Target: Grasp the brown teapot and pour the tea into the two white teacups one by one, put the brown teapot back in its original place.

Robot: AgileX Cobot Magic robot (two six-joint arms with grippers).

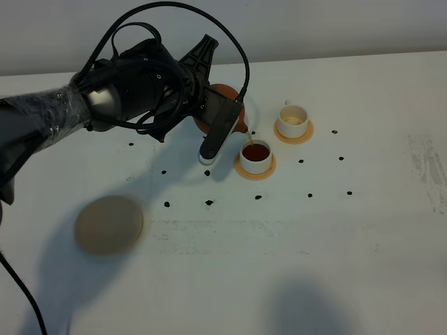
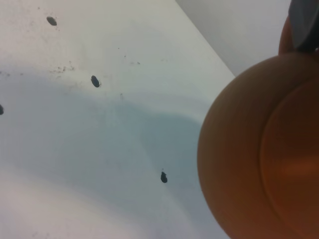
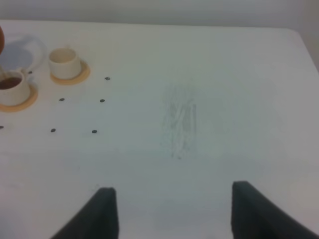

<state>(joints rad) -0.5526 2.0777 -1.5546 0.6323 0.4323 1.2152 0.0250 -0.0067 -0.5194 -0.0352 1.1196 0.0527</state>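
Observation:
My left gripper (image 1: 211, 103) is shut on the brown teapot (image 1: 228, 95) and holds it tilted above the table, spout down. A thin stream of tea (image 1: 246, 138) falls into the nearer white teacup (image 1: 256, 155), which holds dark tea and stands on its orange-tan coaster (image 1: 255, 169). The other white teacup (image 1: 293, 120) stands behind and to the right on its own coaster; its inside looks pale. The teapot's belly (image 2: 259, 149) fills the right side of the left wrist view. The beige disc coaster (image 1: 109, 224) lies bare at the front left. My right gripper (image 3: 174, 214) is open and empty; both cups (image 3: 11, 85) (image 3: 65, 60) are far from it.
Small black marks (image 1: 209, 202) dot the white table (image 1: 293, 265) around the cups. A faint grey smudge (image 1: 427, 171) lies near the right edge. The table's back edge meets a pale wall behind the teapot.

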